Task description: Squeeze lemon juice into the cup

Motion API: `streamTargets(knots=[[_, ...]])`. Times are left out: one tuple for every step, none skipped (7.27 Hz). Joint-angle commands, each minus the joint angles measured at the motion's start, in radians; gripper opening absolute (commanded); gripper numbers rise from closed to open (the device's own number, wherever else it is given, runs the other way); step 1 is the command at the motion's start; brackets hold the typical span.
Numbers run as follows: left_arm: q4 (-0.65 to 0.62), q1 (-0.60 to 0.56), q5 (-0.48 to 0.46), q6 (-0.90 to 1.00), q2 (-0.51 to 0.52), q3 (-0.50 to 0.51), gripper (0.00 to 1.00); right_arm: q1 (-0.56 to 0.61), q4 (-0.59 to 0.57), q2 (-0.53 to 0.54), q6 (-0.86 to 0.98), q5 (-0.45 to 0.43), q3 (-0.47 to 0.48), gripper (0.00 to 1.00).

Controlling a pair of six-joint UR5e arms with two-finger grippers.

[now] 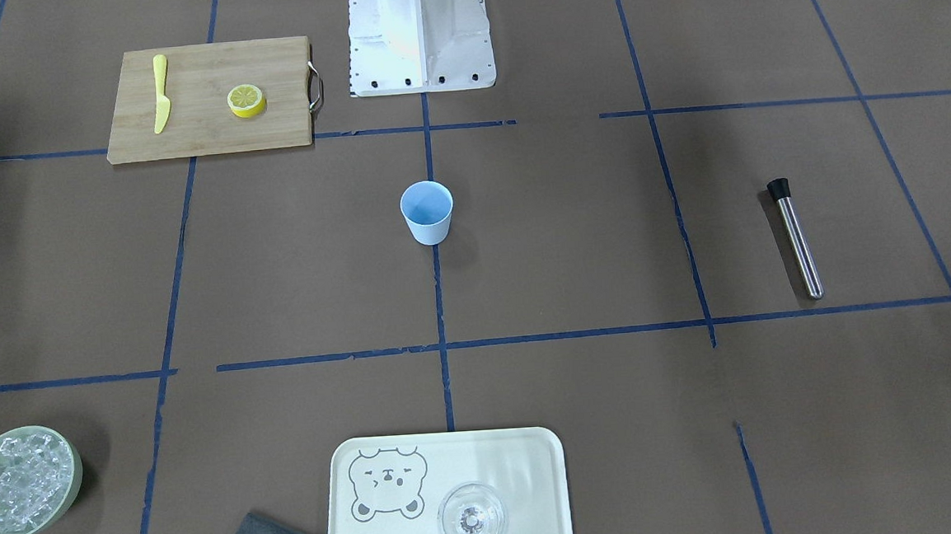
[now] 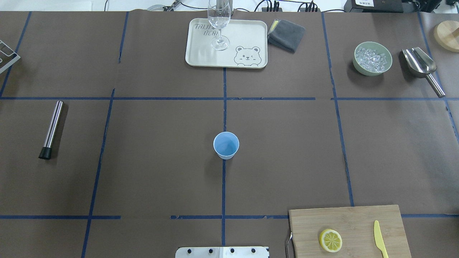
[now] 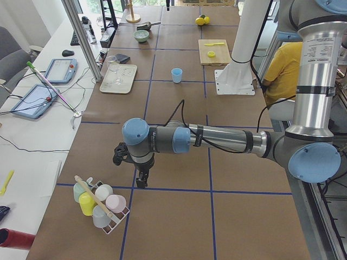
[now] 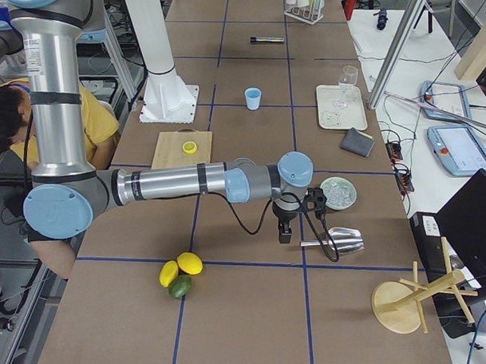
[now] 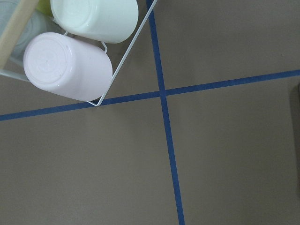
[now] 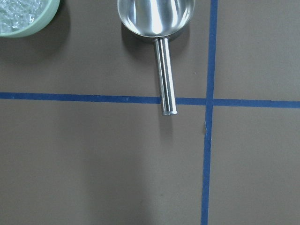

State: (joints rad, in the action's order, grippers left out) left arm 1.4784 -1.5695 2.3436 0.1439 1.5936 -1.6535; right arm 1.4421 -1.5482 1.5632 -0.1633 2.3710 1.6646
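Observation:
The pale blue cup (image 1: 427, 212) stands upright and empty at the table's middle, also in the overhead view (image 2: 226, 145). A round yellow lemon piece (image 1: 246, 100) lies cut face up on the wooden board (image 1: 211, 130). I cannot make out the small lemon chunk apart from it. My left gripper (image 3: 141, 180) hangs over the table's far left end beside a rack of cups (image 3: 100, 203), far from the cup. My right gripper (image 4: 284, 233) hangs at the far right end by the steel scoop (image 4: 341, 241). Neither gripper's fingers show in the wrist views, so I cannot tell whether they are open or shut.
A yellow knife (image 1: 160, 94) lies on the board. A steel rod (image 2: 52, 129) lies at the left. A tray (image 2: 247, 57) with a clear glass (image 2: 218, 21), a grey cloth (image 2: 286, 34) and a green bowl of ice (image 2: 372, 58) sit along the far edge.

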Motion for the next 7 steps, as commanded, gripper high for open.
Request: streamTargets(knots=[[0.02,-0.001,0.002,0.041,-0.015,-0.014,1.0,0.006,-0.003,-0.003,0.001,0.026,-0.002,1.0],[0.016,0.0,0.003,0.08,-0.018,-0.008,1.0,0.006,-0.003,-0.002,0.001,0.031,0.0,1.0],[0.017,0.0,0.002,0.08,-0.018,-0.006,1.0,0.009,-0.003,-0.003,0.001,0.031,0.001,1.0],[0.013,-0.001,0.003,0.08,-0.02,-0.014,1.0,0.011,-0.003,-0.009,-0.001,0.03,0.001,1.0],[0.016,-0.001,0.003,0.08,-0.02,-0.014,1.0,0.011,-0.001,-0.011,-0.011,0.024,0.003,1.0],[0.017,0.0,0.002,0.074,-0.017,-0.014,1.0,0.011,0.005,-0.003,-0.018,0.025,0.007,1.0],[0.022,0.0,0.003,0.08,-0.017,-0.015,1.0,0.011,0.011,0.009,-0.042,0.022,0.009,1.0]])
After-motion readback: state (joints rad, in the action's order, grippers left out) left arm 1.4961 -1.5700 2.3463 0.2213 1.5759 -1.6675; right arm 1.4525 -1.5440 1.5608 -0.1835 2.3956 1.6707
